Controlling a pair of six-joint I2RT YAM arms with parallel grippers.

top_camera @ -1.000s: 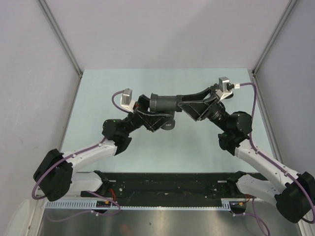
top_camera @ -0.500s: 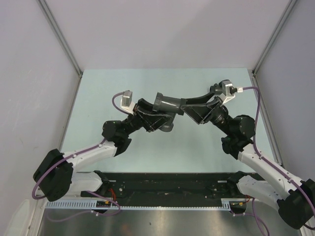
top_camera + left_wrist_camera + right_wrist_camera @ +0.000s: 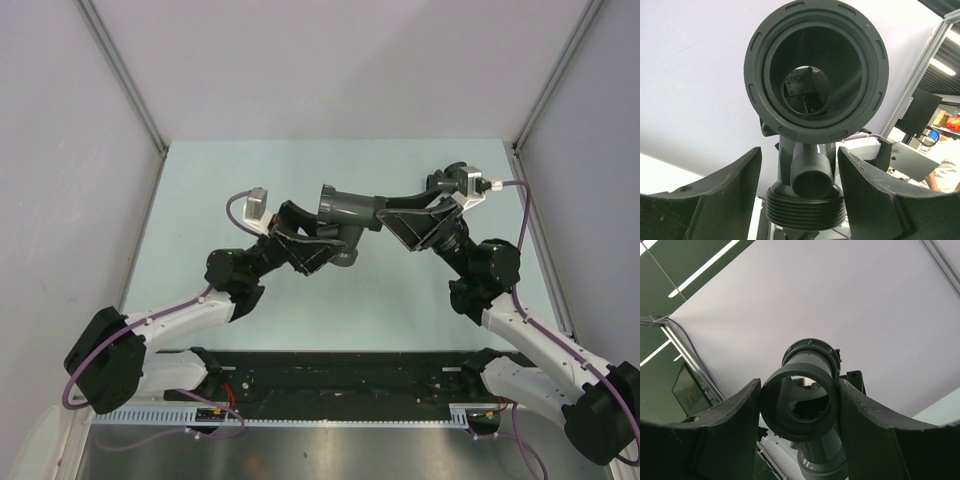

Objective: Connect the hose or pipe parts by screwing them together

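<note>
The hose or pipe parts hang in the air as one dark grey piece above the table. In the left wrist view the tube's flared end faces the camera. Below it are the branched fitting's small port and threaded end. My left gripper is open, its jaws flanking that lower branch with small gaps on both sides. My right gripper is shut on the fitting's round port. The tube runs away from it.
The pale green table lies below, boxed in by grey walls with aluminium posts at the back corners. A black rail crosses the near edge between the arm bases. Purple cables loop off both wrists.
The pipe piece has shifted slightly right and levelled out after a brief tilt. The right wrist has turned and moved right. The left gripper has barely moved.
</note>
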